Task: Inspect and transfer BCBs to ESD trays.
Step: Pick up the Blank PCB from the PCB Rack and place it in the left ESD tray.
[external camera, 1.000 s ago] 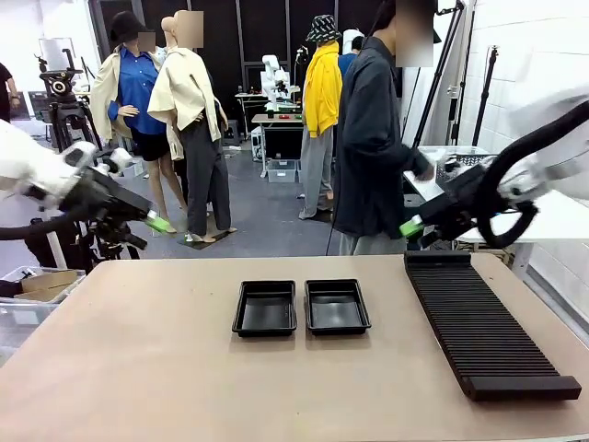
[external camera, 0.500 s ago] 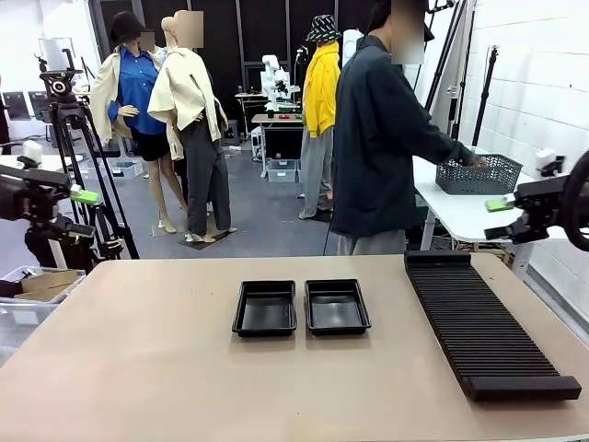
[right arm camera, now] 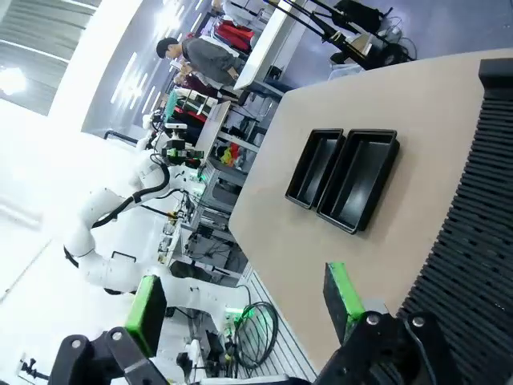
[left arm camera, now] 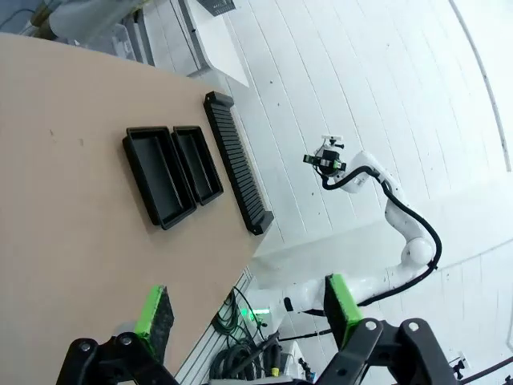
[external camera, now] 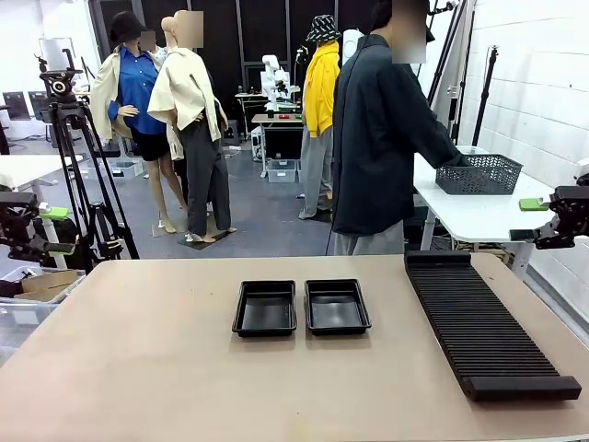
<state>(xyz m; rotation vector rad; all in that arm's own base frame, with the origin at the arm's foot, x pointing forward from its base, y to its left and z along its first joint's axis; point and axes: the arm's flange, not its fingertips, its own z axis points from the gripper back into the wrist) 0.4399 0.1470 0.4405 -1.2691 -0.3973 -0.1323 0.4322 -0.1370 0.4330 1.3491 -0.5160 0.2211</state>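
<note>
Two black ESD trays (external camera: 266, 308) (external camera: 337, 305) sit side by side at the table's middle, both with bare floors. The BCBs are out of view. My left gripper (external camera: 60, 230) hangs open off the table's far left, well away from the trays. Off the far right, above the rack's far end, my right gripper (external camera: 523, 221) is open too. The left wrist view looks down past open fingers (left arm camera: 152, 313) at the trays (left arm camera: 159, 176) (left arm camera: 197, 163). Between the right wrist's open fingers (right arm camera: 341, 301) nothing is held; the trays (right arm camera: 314, 168) (right arm camera: 358, 180) lie beyond.
A long black ribbed rack (external camera: 483, 322) lies along the table's right side. A person in a dark jacket (external camera: 377, 138) stands at the far edge, one hand reaching into a grey mesh basket (external camera: 479, 173) on a white side table. A tripod (external camera: 78, 166) stands far left.
Both arms have drawn back outward, the left farther left, the right farther right, with jaws still open. The person has reached into the grey basket.
</note>
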